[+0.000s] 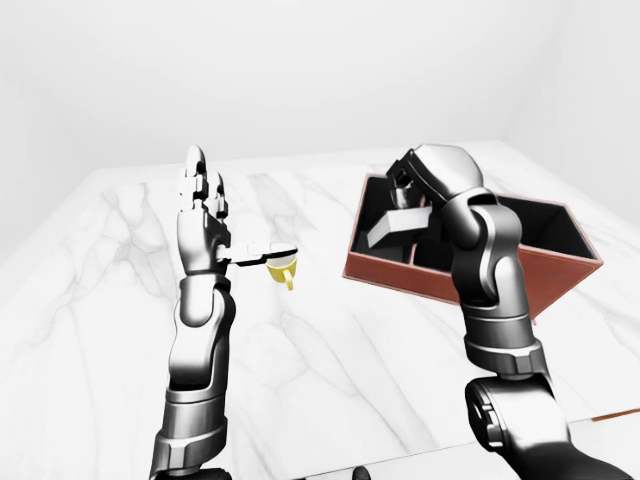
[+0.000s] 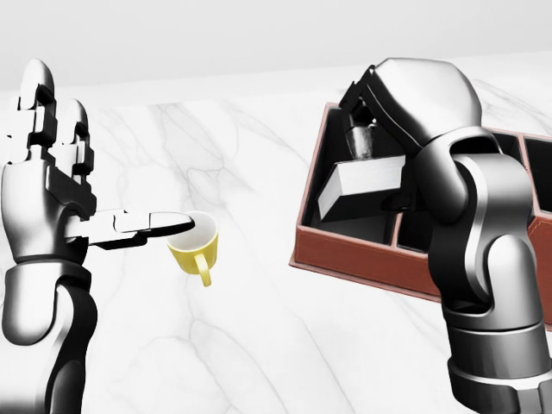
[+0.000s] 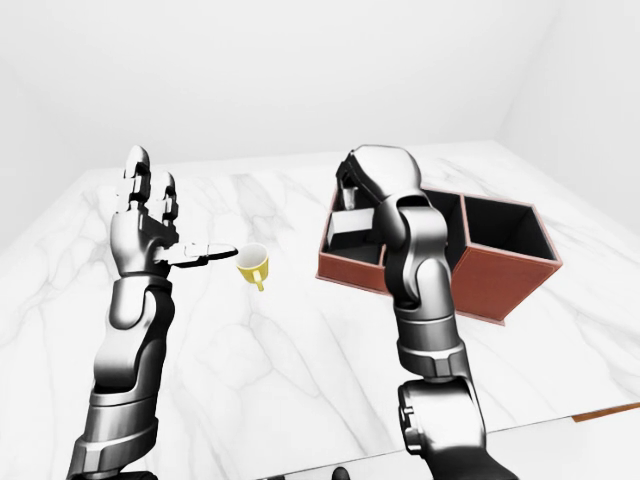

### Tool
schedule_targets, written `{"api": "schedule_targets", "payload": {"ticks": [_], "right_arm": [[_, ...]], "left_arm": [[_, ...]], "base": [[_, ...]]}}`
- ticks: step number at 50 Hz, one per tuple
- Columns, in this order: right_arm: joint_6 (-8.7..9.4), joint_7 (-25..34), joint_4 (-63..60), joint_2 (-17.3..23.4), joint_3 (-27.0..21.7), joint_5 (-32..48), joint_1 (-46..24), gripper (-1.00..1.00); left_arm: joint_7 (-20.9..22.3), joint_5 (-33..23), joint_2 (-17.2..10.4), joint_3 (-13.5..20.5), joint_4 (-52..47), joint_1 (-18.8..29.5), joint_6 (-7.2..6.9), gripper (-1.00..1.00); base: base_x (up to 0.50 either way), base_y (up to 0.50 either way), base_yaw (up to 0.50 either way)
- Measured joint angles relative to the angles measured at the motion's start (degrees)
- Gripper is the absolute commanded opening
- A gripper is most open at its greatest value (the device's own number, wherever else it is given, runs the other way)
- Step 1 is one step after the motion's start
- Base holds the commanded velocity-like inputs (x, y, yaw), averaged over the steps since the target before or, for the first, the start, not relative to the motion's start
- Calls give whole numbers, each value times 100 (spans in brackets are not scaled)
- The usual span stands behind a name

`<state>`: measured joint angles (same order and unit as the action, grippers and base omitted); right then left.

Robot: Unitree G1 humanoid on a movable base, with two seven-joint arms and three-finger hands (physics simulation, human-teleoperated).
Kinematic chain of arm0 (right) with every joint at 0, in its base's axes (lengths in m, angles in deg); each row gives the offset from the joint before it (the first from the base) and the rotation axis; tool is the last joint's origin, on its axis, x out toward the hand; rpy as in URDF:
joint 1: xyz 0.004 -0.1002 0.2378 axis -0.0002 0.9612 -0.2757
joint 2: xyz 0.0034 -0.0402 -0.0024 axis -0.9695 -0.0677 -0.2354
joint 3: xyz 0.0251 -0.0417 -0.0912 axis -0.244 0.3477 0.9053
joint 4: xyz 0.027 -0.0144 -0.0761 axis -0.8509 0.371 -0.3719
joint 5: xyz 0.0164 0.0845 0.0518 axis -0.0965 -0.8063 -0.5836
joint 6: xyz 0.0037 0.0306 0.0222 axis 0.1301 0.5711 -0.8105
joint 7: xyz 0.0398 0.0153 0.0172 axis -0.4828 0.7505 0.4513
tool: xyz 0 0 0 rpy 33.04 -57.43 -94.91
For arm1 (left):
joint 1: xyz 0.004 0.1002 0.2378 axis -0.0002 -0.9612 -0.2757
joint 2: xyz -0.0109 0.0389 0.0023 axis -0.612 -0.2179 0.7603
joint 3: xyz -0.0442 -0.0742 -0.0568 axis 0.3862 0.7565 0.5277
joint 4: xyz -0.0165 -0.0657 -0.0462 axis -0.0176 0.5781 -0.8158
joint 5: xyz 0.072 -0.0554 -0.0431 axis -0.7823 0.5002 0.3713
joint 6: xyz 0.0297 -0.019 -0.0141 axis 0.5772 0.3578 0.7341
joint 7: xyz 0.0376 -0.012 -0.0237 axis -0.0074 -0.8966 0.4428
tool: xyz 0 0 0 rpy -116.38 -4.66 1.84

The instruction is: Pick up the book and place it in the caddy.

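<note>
1. The book [image 2: 362, 184] is a grey block in my right hand [image 2: 392, 108], held level above the left-hand compartment of the caddy [image 2: 345, 250] in the head view, its near end jutting out toward the caddy's left wall.
2. My right fingers are curled round the book's far end; it hangs from my grip, and I cannot tell whether it touches the caddy floor.
3. The caddy is a brown-red box with black compartments, standing on the white marble table [image 2: 250, 345] at the right of the head view; my right forearm hides part of its middle.
4. My left hand [image 2: 47, 172] is raised at the left of the view, fingers upright and spread, thumb stretched out sideways, holding nothing.
5. A yellow mug [image 2: 196, 244] stands on the table just beyond my left thumb tip, well apart from the caddy.
</note>
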<state>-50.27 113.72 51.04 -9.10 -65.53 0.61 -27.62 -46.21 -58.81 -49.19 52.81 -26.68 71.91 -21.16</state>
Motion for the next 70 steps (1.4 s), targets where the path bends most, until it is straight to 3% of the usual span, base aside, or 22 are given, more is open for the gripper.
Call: {"api": "schedule_targets", "payload": {"ticks": [27, 59, 70], "right_arm": [[0, 126, 1241, 783, -204, 39, -445, -100], [0, -1153, 2179, 1282, -435, -1160, -509, -100], [0, -1300, 2328, 1515, -448, -1358, -471, -100]], "left_arm": [[-60, -20, -17, 19, 93, 42, 0, 100], [-70, -53, -14, 12, 122, 37, 0, 100], [-72, -55, -14, 13, 138, 41, 0, 100]], "base": [[0, 0, 0], [0, 0, 0], [0, 0, 0]]}}
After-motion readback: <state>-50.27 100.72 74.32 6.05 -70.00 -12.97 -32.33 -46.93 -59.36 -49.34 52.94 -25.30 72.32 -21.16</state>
